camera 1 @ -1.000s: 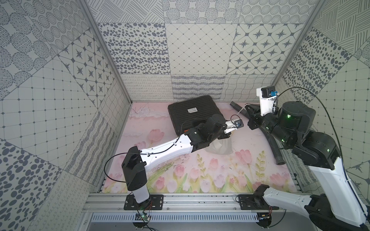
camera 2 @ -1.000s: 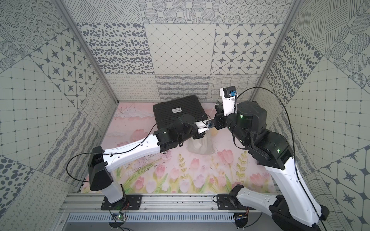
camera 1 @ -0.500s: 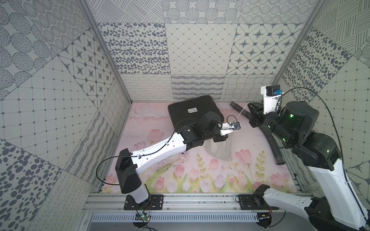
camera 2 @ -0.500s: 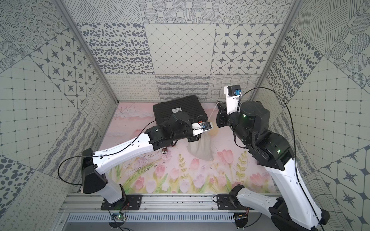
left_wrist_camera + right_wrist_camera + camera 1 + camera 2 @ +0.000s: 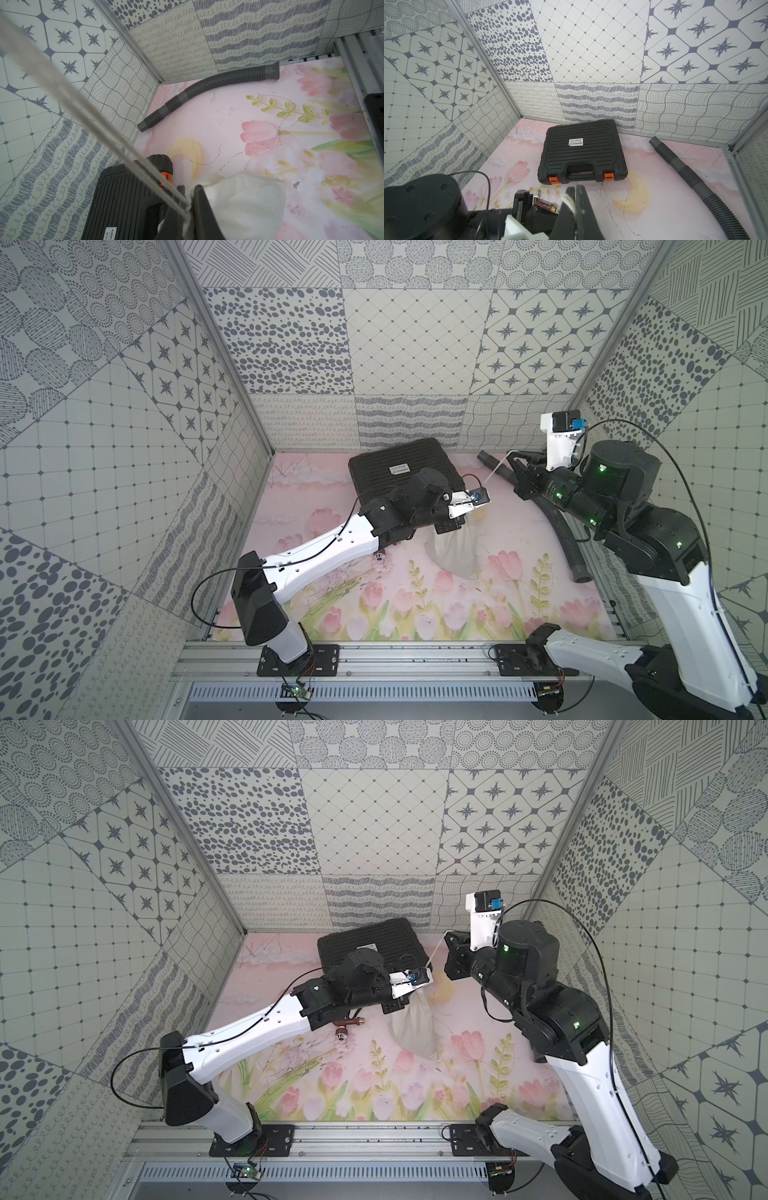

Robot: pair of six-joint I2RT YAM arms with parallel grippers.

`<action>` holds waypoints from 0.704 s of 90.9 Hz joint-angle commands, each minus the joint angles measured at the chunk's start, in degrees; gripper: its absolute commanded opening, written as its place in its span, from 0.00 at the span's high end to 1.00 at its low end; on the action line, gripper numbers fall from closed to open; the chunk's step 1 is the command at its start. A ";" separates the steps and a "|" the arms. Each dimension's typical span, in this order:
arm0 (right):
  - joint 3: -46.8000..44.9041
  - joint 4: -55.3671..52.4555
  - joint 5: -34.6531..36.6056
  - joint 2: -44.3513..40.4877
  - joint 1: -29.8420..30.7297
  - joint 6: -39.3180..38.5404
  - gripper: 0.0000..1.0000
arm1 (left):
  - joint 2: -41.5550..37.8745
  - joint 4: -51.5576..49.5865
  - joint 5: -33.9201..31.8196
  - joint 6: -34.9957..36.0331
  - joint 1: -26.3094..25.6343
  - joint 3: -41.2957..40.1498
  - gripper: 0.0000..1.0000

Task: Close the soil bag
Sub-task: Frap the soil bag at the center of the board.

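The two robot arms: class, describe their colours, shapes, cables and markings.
Left arm and right arm: white shells, black rounded joints, thin black looping cables. Small green lights on joints. Left gripper and right gripper: black, tapered fingers, white camera mounts.

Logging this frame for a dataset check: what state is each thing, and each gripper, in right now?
left gripper: shut on the soil bag at its gathered neck.
right gripper: shut on the cord.
soil bag: neck pinched, body sagging below.
cord: pulled taut between bag neck and right gripper.
black case: closed, lying flat.
hose: lying loose, untouched.
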 commanded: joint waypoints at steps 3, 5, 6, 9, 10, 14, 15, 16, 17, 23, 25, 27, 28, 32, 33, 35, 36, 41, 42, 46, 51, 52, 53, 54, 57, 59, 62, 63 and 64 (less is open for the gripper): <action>8.51 20.76 0.12 -2.10 -0.93 3.08 1.00 | 4.10 -15.43 -24.01 5.96 -3.08 -1.79 0.90; 8.85 20.76 -0.09 -1.97 -0.92 3.34 1.00 | 4.42 -14.72 -25.41 6.58 -3.28 -1.78 0.90; 9.07 20.76 -0.22 -1.88 -0.91 3.43 1.00 | 4.61 -14.30 -25.99 6.84 -3.46 -1.75 0.90; 9.60 20.76 -0.53 -1.64 -0.89 3.74 1.00 | 5.00 -13.18 -27.56 7.47 -3.80 -1.80 0.90; 9.71 20.76 -0.58 -1.53 -0.89 3.76 1.00 | 5.11 -12.82 -27.94 7.69 -3.85 -1.80 0.90; 10.53 20.76 -0.91 -1.29 -0.89 3.93 1.00 | 5.55 -11.91 -29.08 8.32 -4.10 -1.73 0.89; 10.78 20.76 -0.94 -1.23 -0.93 4.03 1.00 | 5.65 -11.79 -29.23 8.51 -4.13 -1.76 0.88; 10.96 20.76 -0.96 -1.15 -0.91 4.03 1.00 | 5.75 -11.51 -29.31 8.77 -4.19 -1.78 0.88; 11.22 20.76 -0.97 -1.07 -0.90 4.04 1.00 | 5.80 -11.28 -29.39 8.95 -4.22 -1.84 0.88; 12.88 20.76 -1.57 -0.41 -0.89 3.83 1.00 | 5.93 -9.86 -30.55 10.29 -4.38 -2.56 0.86; 13.30 20.76 -1.63 -0.23 -0.93 3.79 1.00 | 5.98 -9.04 -30.73 10.65 -4.42 -2.87 0.85; 13.78 20.72 -1.67 -0.03 -0.97 3.74 1.00 | 6.12 -8.62 -30.89 10.98 -4.49 -3.06 0.85; 14.04 20.74 -1.67 0.06 -0.93 3.76 1.00 | 6.11 -8.48 -30.97 11.07 -4.55 -3.18 0.85; 15.08 20.80 -1.59 0.42 -0.97 3.64 1.00 | 6.07 -8.21 -31.13 11.46 -4.60 -3.72 0.85; 15.30 20.78 -1.59 0.50 -0.93 3.58 1.00 | 6.05 -8.14 -31.14 11.52 -4.56 -3.86 0.84; 15.71 20.72 -1.61 0.70 -0.90 3.53 1.00 | 6.07 -7.98 -31.23 11.64 -4.59 -4.21 0.84; 15.93 20.65 -1.64 0.87 -0.89 3.48 1.00 | 6.05 -7.93 -31.28 11.70 -4.60 -4.32 0.83; 16.63 20.74 -1.85 1.26 -0.89 3.41 1.00 | 6.23 -7.73 -31.70 12.12 -4.64 -4.92 0.80; 16.83 20.71 -1.98 1.37 -0.89 3.42 1.00 | 6.30 -7.73 -31.82 12.21 -4.62 -5.03 0.80; 17.44 20.68 -2.17 1.73 -0.89 3.41 1.00 | 6.49 -7.65 -32.14 12.50 -4.62 -5.46 0.78; 17.99 20.67 -2.32 2.30 -0.89 3.35 1.00 | 6.62 -7.57 -32.55 12.72 -4.55 -5.93 0.76; 18.08 20.67 -2.35 2.37 -0.89 3.34 1.00 | 6.59 -7.55 -32.59 12.77 -4.58 -5.93 0.76; 18.21 20.72 -2.37 2.45 -0.89 3.34 1.00 | 6.57 -7.50 -32.75 12.80 -4.59 -6.02 0.76; 18.36 20.69 -2.37 2.53 -0.89 3.29 1.00 | 6.56 -7.43 -32.83 12.81 -4.55 -6.15 0.75; 18.78 20.72 -2.38 2.79 -0.93 3.23 1.00 | 6.47 -7.31 -33.03 12.94 -4.60 -6.43 0.75; 19.04 20.68 -2.40 2.97 -0.90 3.11 1.00 | 6.35 -7.24 -33.13 13.05 -4.56 -6.63 0.74; 19.60 20.69 -2.42 3.23 -0.89 2.96 1.00 | 6.30 -7.07 -33.35 13.38 -4.53 -6.97 0.74; 19.76 20.68 -2.44 3.32 -0.89 2.88 1.00 | 6.29 -6.96 -33.39 13.45 -4.61 -7.11 0.74; 19.93 20.68 -2.46 3.45 -0.89 2.80 1.00 | 6.29 -6.90 -33.45 13.49 -4.56 -7.22 0.75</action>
